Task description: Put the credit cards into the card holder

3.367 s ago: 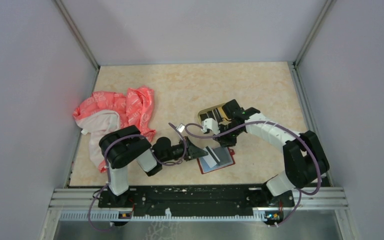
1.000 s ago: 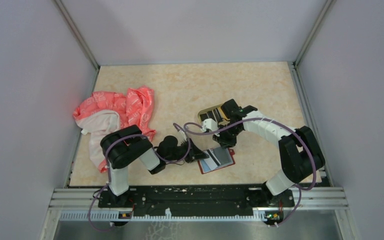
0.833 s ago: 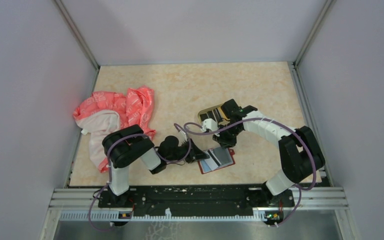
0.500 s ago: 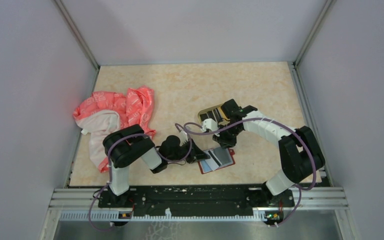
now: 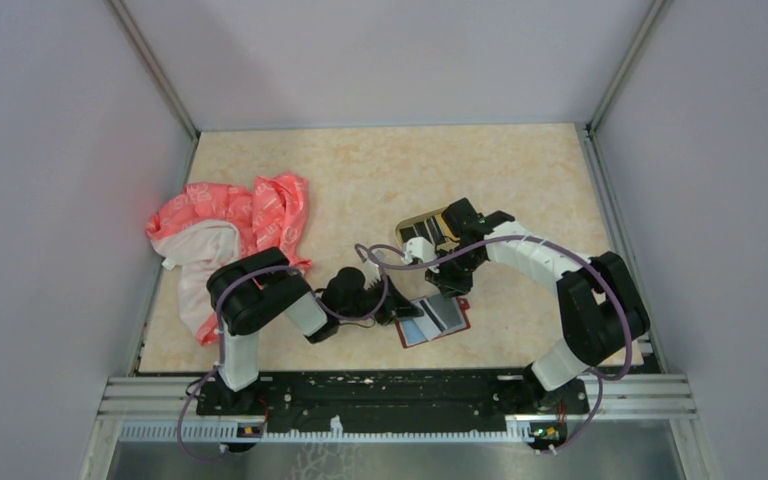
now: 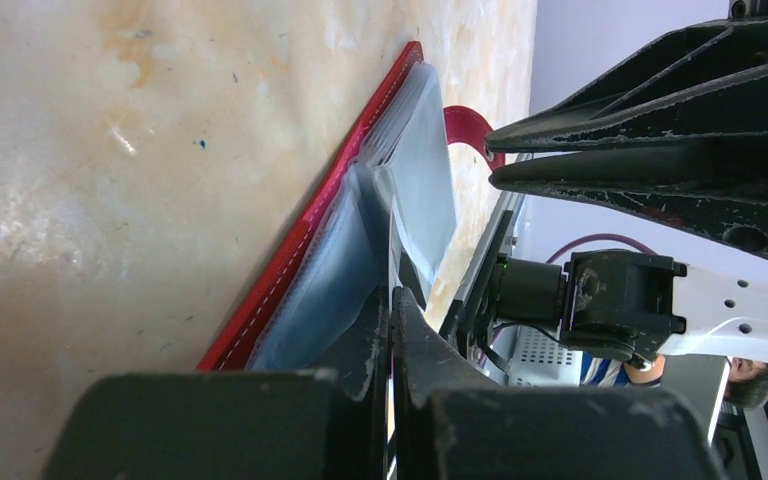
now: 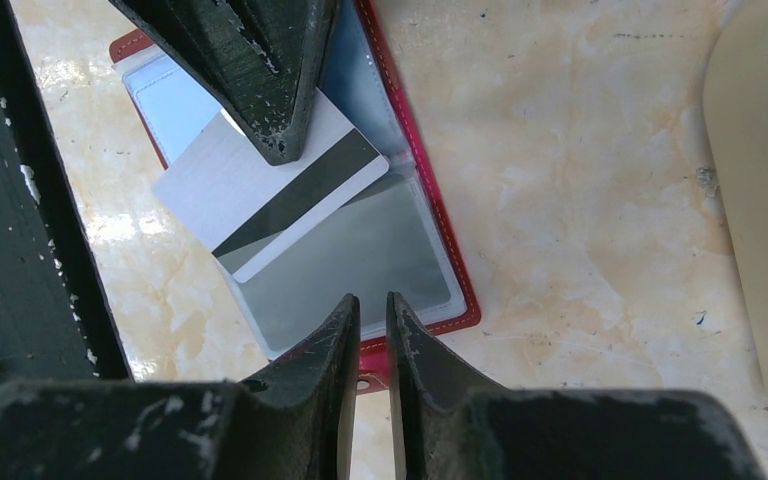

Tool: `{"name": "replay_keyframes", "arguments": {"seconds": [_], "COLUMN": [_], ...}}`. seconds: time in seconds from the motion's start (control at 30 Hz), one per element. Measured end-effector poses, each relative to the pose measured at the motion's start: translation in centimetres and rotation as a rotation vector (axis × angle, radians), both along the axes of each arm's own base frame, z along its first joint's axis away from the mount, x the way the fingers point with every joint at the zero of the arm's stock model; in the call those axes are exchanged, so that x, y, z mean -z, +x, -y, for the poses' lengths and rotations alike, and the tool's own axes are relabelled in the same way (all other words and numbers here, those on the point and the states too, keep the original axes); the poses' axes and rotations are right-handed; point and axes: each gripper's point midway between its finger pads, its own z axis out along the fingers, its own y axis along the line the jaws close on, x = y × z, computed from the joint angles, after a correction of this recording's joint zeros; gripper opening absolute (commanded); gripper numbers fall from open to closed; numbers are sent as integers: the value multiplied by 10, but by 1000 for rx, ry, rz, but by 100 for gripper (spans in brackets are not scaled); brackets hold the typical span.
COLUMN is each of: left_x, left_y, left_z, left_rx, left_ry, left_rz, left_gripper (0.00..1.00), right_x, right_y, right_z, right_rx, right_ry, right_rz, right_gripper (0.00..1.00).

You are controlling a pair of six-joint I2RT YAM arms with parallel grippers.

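The red card holder (image 5: 442, 320) lies open near the table's front, clear sleeves up; it also shows in the right wrist view (image 7: 360, 250) and the left wrist view (image 6: 415, 180). My left gripper (image 5: 397, 306) is shut on a grey-white credit card with a dark stripe (image 7: 260, 190) and holds it slanted over the holder's sleeves. In the left wrist view the card is edge-on between the jaws (image 6: 392, 295). My right gripper (image 5: 452, 283) is low over the holder's far edge by the snap tab, jaws nearly together with nothing between them (image 7: 372, 300). Other cards lie in the tray.
An oval tan tray (image 5: 412, 222) with cards sits just beyond the holder; its rim shows in the right wrist view (image 7: 750, 200). A crumpled pink and white cloth (image 5: 230, 230) lies at the left. Grey walls enclose the table.
My left gripper has come down with the card, closer to the holder. My right gripper stays still at the holder's far edge.
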Motion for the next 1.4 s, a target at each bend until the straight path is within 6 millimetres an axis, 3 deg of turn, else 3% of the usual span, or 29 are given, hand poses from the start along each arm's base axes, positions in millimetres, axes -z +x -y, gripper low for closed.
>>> {"name": "replay_keyframes", "arguments": {"seconds": [1.4], "left_x": [4], "left_y": [6], "left_z": [10], "left_rx": [81], "left_ry": [-34], "left_rz": [-63], "left_gripper": [0], "right_x": [-1], "right_y": [-5], "right_z": [-7], "right_rx": [-19], "right_ry": [35], "right_rz": [-25], "right_gripper": [16]}}
